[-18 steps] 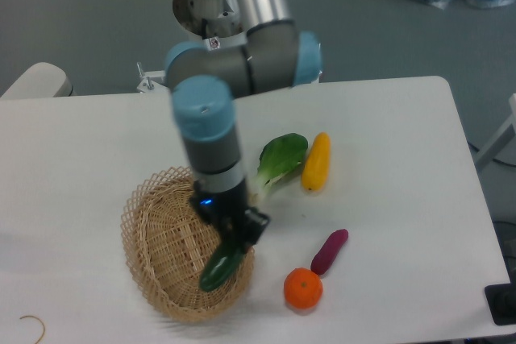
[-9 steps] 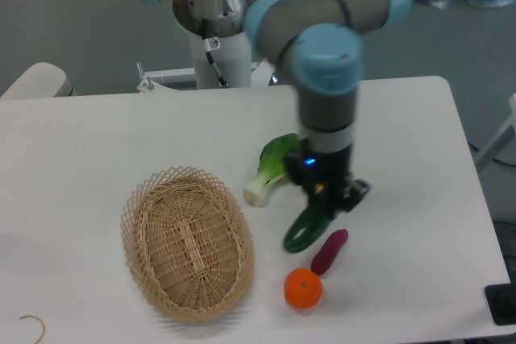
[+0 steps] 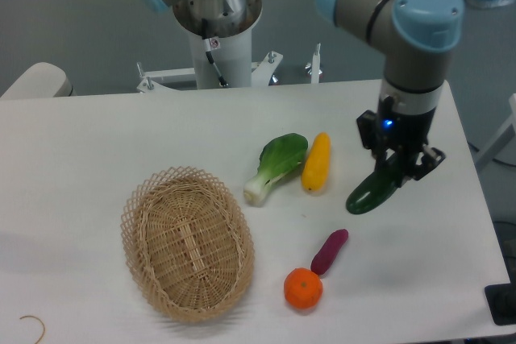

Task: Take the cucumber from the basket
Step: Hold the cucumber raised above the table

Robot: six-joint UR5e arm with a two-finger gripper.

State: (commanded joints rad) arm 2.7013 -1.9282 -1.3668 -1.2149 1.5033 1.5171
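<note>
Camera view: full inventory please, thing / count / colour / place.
cucumber: 1, dark green, held in the gripper above the table's right side
basket: 1, tan wicker, front left, nothing in it
bok choy: 1, green with white stem, centre
yellow vegetable: 1, yellow, just right of the bok choy
purple piece: 1, purple, front centre
orange: 1, orange, near the front edge
table: 1, white
gripper: 1, black, shut on the cucumber, right side

Bok choy (image 3: 276, 165) beside yellow vegetable (image 3: 316, 162); orange (image 3: 303, 288) near purple piece (image 3: 329, 250).
</note>
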